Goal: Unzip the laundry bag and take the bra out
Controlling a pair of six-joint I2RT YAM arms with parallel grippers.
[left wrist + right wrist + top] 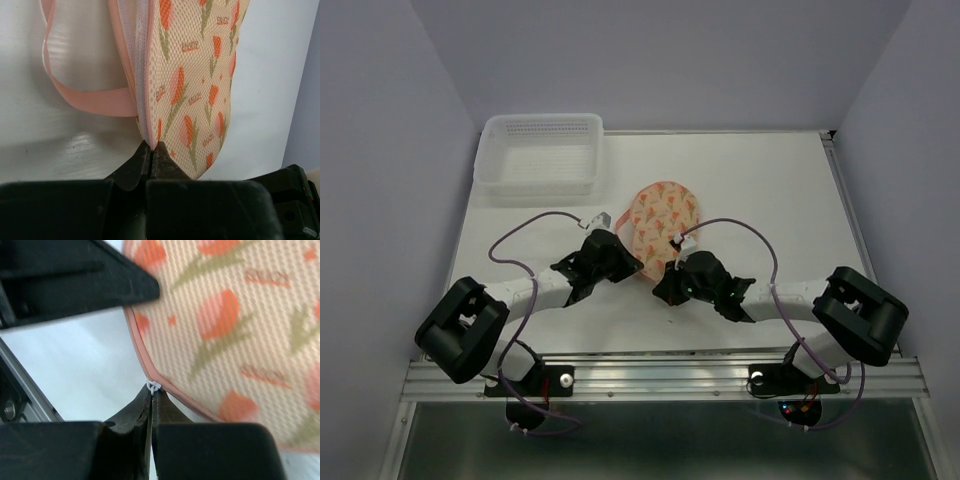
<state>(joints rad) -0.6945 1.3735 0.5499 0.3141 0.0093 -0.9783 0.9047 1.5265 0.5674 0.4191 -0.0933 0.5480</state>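
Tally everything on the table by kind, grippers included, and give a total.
laundry bag: 1
white basket: 1
grippers: 2, the left gripper and the right gripper
Total: 4

Basket (540, 155) blocks far left; table (750, 165) beyond laundry bag (665, 215) open

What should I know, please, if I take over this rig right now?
Left gripper: shut, pinching the laundry bag at its near edge seam.
Right gripper: shut on what looks like the small white zipper pull at the bag's pink trim.
The bag lies mid-table between the arms and looks zipped; the bra is not visible, presumably inside.
Done: both grips set.
To do: draw the zipper open, take the bra out.
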